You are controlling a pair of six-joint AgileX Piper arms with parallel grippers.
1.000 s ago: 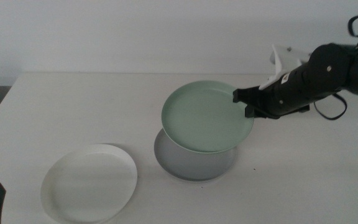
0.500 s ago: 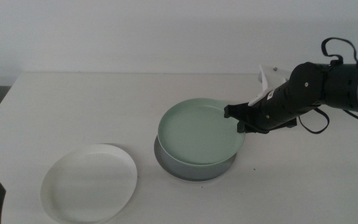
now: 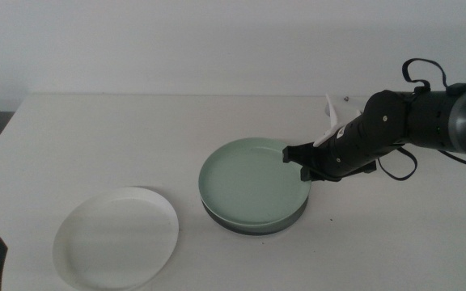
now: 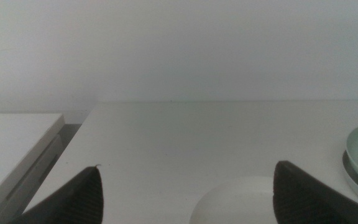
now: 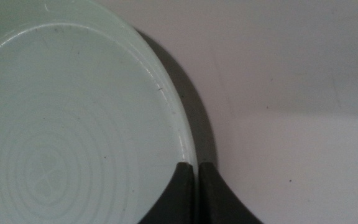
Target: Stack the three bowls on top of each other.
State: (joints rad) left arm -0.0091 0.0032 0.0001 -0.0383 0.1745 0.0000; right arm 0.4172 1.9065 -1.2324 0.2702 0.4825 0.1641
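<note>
Fingers (image 5: 178, 186) pinching mint bowl (image 3: 253, 179), three bowls total

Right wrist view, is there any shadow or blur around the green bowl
Right wrist view: sharp green bowl, dark shadow band beside its rim, right gripper shut on it. Left wrist view: soft, evenly lit, jaws slightly blurred. Middle view: no glare.

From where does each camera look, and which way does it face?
Middle: high up, looking down over the table; right arm and claw at the green bowl.
Left wrist: low, facing the wall; open left claw, white bowl.
Right wrist: close above the green bowl's rim; its claw grips it.
All share the green bowl.
</note>
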